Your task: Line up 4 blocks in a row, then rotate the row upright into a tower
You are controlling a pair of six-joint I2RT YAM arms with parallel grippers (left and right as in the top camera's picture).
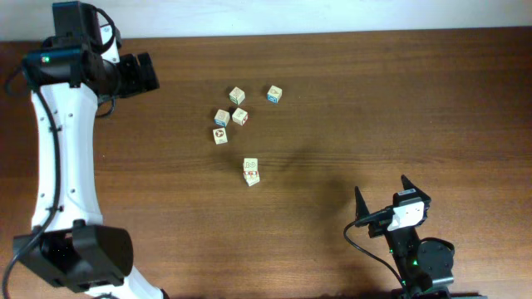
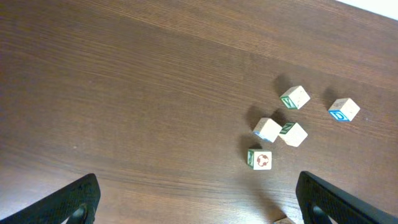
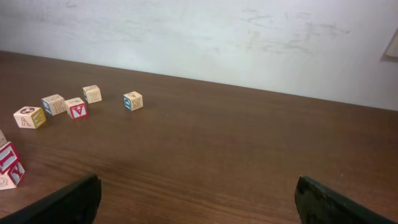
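left claw (image 1: 146,73) sits at the upper left of the tabletop (image 1: 374,100), on the end of the white arm, pointing right twd the cubes but well apart from them. jaws spread wide, nothing btwn them. in the left wrist view both dark fingers (image 2: 68,202) frame bare wood, w/ the cluster higher up and to the right.

right claw (image 1: 382,193) is at the lower right, tips pointing up-frame, also fully released and empty. its wrist view looks low across the wood to a pale wall (image 3: 249,37).

the blocks (image 1: 251,171) lie near mid-tabletop, just below the cluster. from overhead two pale tops show, touching, one right below the other. the right wrist view catches them at its far left edge (image 3: 9,163), red letter faces, cut off by the frame. can't tell if more sit underneath, or how many in all.

the cluster of five cubes (image 1: 240,116) is above them, loosely spread. three are close together, one is higher up, and one blue-marked cube (image 1: 274,94) is off to the right. neither claw touches any cube.
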